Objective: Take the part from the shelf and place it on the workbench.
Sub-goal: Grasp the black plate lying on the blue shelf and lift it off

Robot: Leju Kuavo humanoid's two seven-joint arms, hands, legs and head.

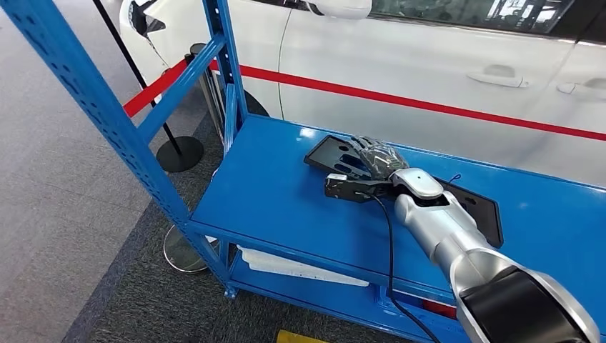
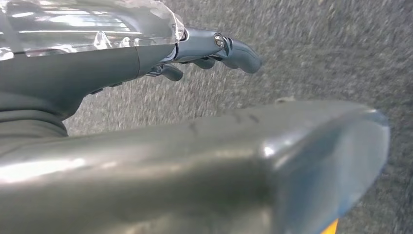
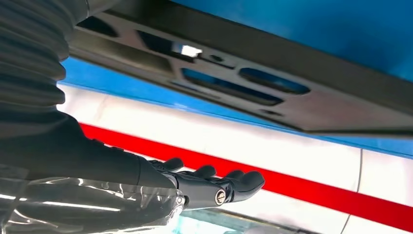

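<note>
Right, car: I see a white body behind a red barrier belt just behind the shelf, close to where my right arm reaches
Shelf: blue metal deck on a blue perforated frame; the part lies flat on it, towards the back edge
Part: flat black panel with cut-out slots, lying lengthwise on the shelf deck; my right hand covers its middle, so I see its two ends on either side
Right hand: it sits over the part, fingers stretched forward and apart; from the wrist camera the fingers are extended with nothing between them, so I judge no grip is made yet
Left hand: hangs above grey carpet, fingers loosely curled and slightly apart, holding nothing
Cable: black lead running from my right wrist down past the shelf's front edge
Risk, grip: the part is thin and flat on the deck, so fingers may slide over it instead of getting under an edge
Risk, push: pressing forward could shove the part towards the car side of the shelf
Risk, snag: the cable could catch the shelf edge when I lift
</note>
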